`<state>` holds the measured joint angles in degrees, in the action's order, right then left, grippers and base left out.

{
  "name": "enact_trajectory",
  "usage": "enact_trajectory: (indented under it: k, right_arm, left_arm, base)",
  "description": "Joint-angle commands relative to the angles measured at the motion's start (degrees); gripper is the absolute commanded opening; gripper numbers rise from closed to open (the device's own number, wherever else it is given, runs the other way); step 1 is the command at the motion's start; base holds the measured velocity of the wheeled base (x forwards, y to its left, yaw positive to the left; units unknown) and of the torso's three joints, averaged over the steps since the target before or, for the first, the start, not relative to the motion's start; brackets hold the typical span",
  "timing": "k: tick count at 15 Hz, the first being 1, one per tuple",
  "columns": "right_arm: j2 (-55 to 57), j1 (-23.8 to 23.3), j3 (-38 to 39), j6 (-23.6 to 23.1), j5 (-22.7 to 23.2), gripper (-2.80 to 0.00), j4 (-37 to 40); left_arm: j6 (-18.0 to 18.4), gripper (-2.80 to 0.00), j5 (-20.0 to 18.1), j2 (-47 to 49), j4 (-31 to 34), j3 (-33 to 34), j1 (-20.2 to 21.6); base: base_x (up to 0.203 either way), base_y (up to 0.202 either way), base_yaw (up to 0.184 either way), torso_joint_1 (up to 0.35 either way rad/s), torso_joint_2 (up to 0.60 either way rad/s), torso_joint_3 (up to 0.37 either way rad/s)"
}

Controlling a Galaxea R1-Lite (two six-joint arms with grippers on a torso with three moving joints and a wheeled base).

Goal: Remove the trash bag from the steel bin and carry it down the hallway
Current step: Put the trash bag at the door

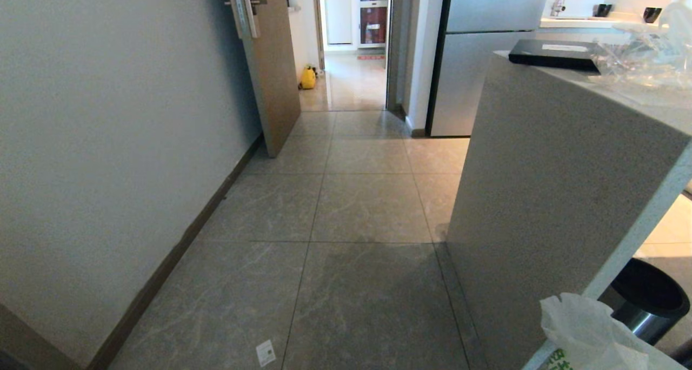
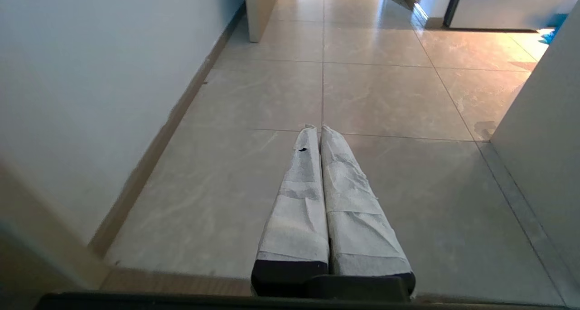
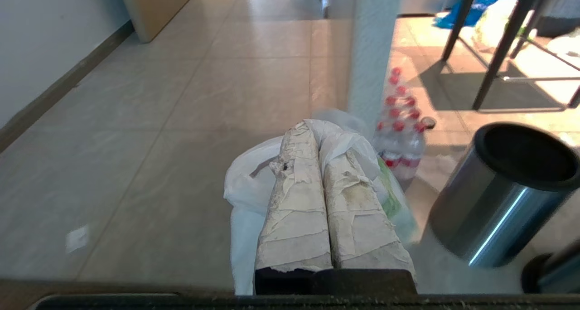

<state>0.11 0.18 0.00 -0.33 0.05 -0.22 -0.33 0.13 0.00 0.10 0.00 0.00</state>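
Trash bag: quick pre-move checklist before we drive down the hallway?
1. Right tool shut on the trash bag: ok.
2. Bag out of the steel bin: ok, the bin's mouth shows dark and unlined.
3. Left tool shut and holding nothing: ok.
4. Hallway floor ahead: ok, only a small paper scrap lies near.
5. Clearance from the counter on the right: cannot tell, it stands close.
6. Bag's bottom off the floor: cannot tell.

Two long tapered fingers per hand (image 2: 321,131), wrapped in creased whitish tape over black bases.
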Motion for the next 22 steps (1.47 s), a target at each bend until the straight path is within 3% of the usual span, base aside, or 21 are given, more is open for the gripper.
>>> enact_trajectory:
  k: [1, 5, 13, 22]
  right_arm:
    - [-0.02, -0.01, 0.0, -0.02, 0.04, -2.8, -0.04]
    - [-0.02, -0.01, 0.0, -0.02, 0.04, -2.8, -0.05]
    - [-0.02, -0.01, 0.0, -0.02, 0.04, -2.8, -0.04]
    - [-0.02, -0.01, 0.0, -0.02, 0.04, -2.8, -0.04]
  left_arm:
    - [-0.02, -2.8, 0.04, 0.0, -0.02, 0.09, 0.0]
    - [0.33, -2.8, 0.04, 0.0, -0.02, 0.06, 0.0]
    - [0.15, -2.8, 0.04, 0.0, -0.02, 0.09, 0.0]
    - [0.33, -2.8, 0.04, 0.0, -0.02, 0.09, 0.0]
  base:
    - [0.173, -0.093, -0.006, 0.005, 0.0, 0.005]
    - [0.161, -0.015, -0.002, 0.002, 0.01, 0.001]
    - [0.0, 0.0, 0.0, 0.0, 0.0, 0.0]
    - [0.0, 0.127, 0.003, 0.003, 0.0, 0.002]
